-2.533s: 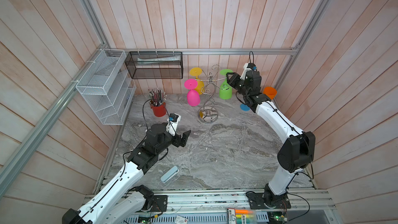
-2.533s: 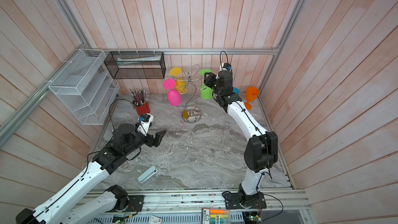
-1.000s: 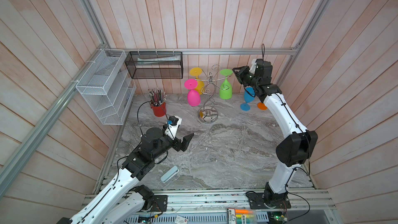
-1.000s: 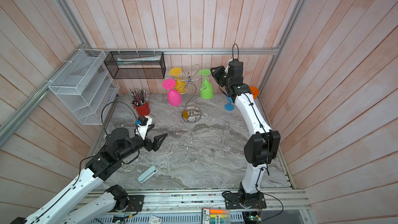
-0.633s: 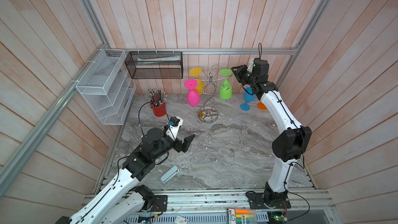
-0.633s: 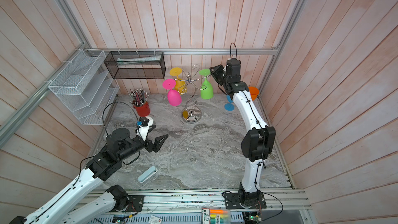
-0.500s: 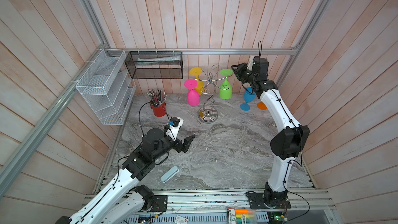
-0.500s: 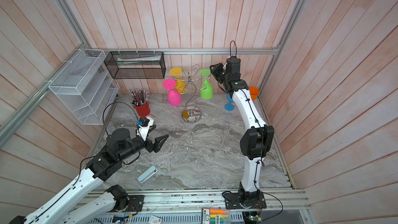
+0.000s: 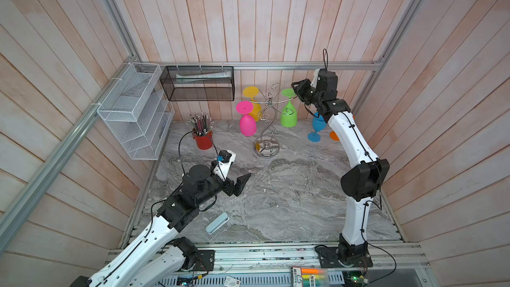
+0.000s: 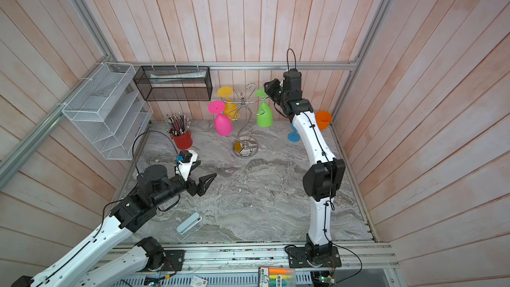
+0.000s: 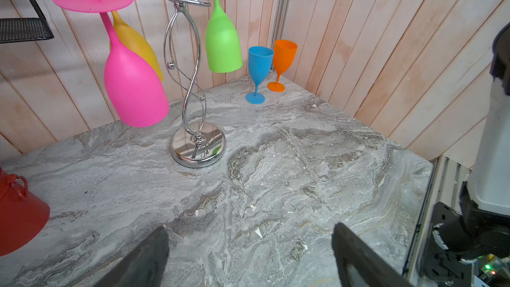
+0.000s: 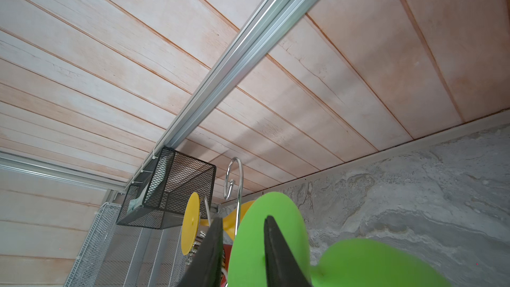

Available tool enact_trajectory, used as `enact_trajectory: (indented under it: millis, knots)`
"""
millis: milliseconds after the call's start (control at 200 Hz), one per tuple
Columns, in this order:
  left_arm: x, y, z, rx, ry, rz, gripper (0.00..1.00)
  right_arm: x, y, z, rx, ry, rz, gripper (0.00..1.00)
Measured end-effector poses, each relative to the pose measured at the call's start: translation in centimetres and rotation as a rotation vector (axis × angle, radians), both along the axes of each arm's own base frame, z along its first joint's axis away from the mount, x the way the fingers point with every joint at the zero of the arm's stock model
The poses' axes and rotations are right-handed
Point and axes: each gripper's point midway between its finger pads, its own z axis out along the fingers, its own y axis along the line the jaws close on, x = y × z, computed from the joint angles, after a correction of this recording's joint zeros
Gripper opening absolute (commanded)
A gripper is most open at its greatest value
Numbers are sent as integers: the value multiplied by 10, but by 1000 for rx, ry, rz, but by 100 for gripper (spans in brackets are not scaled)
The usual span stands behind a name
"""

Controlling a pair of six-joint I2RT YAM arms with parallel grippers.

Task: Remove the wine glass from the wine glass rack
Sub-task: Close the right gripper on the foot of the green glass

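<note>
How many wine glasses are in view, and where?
5. On the rack, hanging upside down: pink glass, yellow glass, green glass. Standing upright on the table by the right wall: blue glass, orange glass.

Looking like a robotics lab cell: being boxed in by wood-look panels (image 9: 248, 23), aluminium rails (image 9: 276, 65), marble-patterned tabletop (image 9: 289, 202).

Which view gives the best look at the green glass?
The left wrist view: the green glass hangs upside down from the rack, whole from foot to rim. Both top views show it small. The right wrist view shows its foot close up, the rest a blur.
</note>
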Motion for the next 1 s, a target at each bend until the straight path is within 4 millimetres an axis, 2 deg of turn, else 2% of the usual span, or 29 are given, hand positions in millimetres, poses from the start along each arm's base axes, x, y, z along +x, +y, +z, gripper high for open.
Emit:
enact_trajectory:
  millis: [225,415,625,995]
  knots:
    - [0,0,0,0,-1,0,94,-9,-18,-3,-30,3,-78,28]
    - [-1,-1,0,0,-1,-4,94,-9,-21,-2,-41,-6,-96,28]
    - [-2,-2,0,0,-1,-8,94,-9,-19,-3,-50,-8,-94,28]
    - [-3,-3,0,0,-1,-11,94,-9,-2,-4,-68,-19,-60,28]
